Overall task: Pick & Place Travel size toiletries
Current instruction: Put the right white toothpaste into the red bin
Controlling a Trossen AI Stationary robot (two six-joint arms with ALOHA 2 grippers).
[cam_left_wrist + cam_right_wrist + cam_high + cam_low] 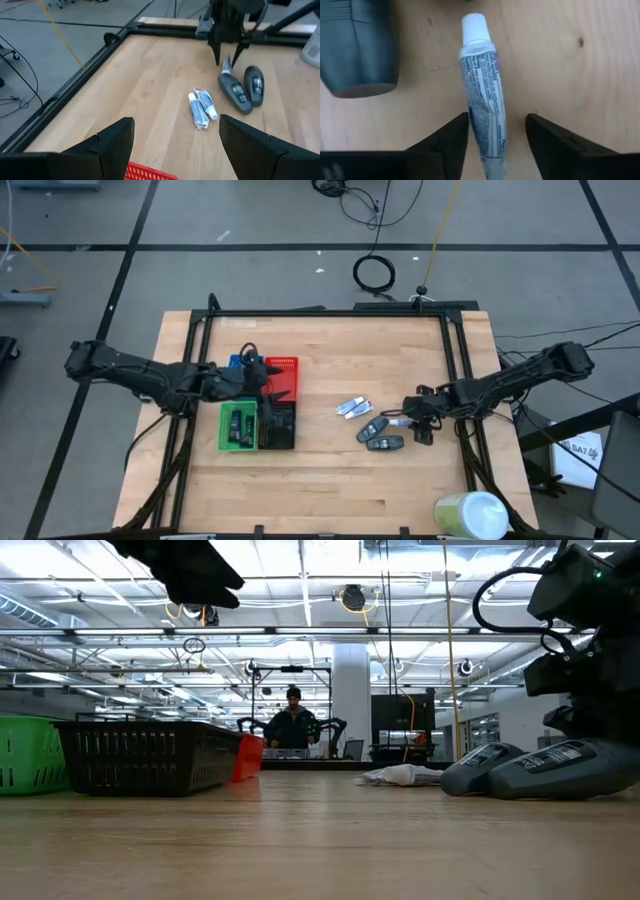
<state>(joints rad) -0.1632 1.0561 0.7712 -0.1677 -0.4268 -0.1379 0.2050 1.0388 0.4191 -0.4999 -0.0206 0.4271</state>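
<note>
Your right gripper (496,137) stands spread astride a small white tube (482,95) lying flat on the table (320,480), at about four o'clock from its centre, just beside two dark grey packs (378,436). Centre the tube between the fingers and close squarely so it doesn't roll. Your left gripper (175,135), spread and empty, waits over the trays (258,415) at nine o'clock.

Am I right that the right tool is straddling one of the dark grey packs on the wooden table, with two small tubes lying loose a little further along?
Not quite: the right tool straddles a small white-capped tube, not a dark grey pack, which lies beside it. The right wrist view shows this. The two small tubes do lie loose further along the wooden table.
</note>
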